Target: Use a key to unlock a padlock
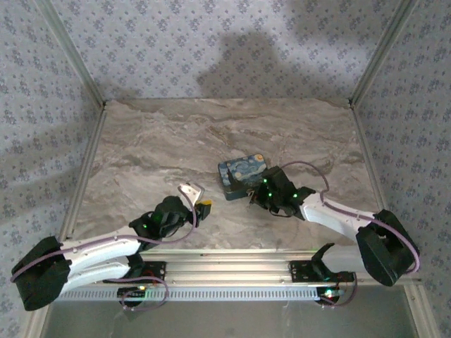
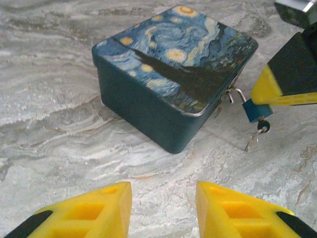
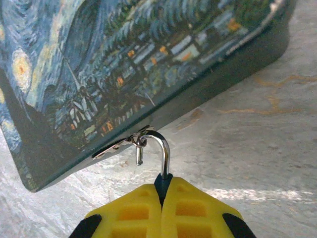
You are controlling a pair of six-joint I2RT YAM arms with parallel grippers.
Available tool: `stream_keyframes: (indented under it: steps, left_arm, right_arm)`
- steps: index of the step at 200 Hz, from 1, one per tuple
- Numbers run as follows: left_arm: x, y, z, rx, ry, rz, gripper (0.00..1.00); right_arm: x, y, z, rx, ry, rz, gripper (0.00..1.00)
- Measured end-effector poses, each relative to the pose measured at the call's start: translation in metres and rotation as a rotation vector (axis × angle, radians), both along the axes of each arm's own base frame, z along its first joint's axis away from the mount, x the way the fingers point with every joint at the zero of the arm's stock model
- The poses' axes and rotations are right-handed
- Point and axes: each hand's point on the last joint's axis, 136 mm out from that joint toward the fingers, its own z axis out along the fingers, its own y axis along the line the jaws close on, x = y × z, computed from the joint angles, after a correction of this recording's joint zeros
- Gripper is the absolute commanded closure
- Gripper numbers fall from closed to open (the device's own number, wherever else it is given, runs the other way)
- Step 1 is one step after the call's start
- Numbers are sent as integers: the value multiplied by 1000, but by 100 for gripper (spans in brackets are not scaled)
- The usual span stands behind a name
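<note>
The small blue padlock (image 2: 255, 110) hangs at the front of the swirl-painted box (image 2: 173, 64). My right gripper (image 3: 162, 186) is shut on the padlock's body. The steel shackle (image 3: 163, 148) is hooked through the box's latch loop, and its short end hangs free of the body. The key (image 2: 252, 141) dangles below the padlock, just over the table. My left gripper (image 2: 163, 208) stands open on the near side of the box, with bare table between its yellow fingers. From above, the left gripper (image 1: 199, 203) is left of the box (image 1: 242, 174) and the right gripper (image 1: 256, 194) is at its near edge.
The marble tabletop (image 1: 162, 148) lies open on the left and at the back. Patterned walls with metal corner posts (image 1: 84, 70) close in three sides. A metal rail (image 1: 232, 264) carrying the arm bases runs along the near edge.
</note>
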Motion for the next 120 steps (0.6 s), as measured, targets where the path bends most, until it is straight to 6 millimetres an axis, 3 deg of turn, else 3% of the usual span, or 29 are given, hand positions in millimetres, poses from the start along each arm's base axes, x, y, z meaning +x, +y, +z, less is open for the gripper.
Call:
stream_keyframes:
  steps: [62,120]
  left_arm:
    - [-6,8,-14,-30,58,26,61]
    - [-5,8,-7,-69,76,49,62]
  right_arm:
    - [-6,-9,-15,16,21,-43,100]
    - [-2,-11,-15,68,13,-145,100]
